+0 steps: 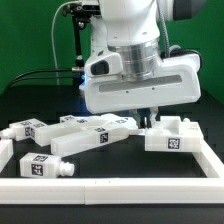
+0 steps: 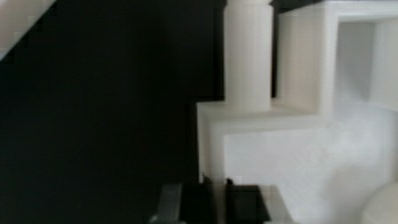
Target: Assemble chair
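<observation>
— Where is your tool?
— My tool (image 1: pixel 150 119) hangs low over the black worktop (image 1: pixel 120 165), at the edge of a white chair part (image 1: pixel 172 138). It is clenched.
— The rest?
— More tagged white parts (image 1: pixel 70 135) lie clustered toward the exterior view's left.
</observation>
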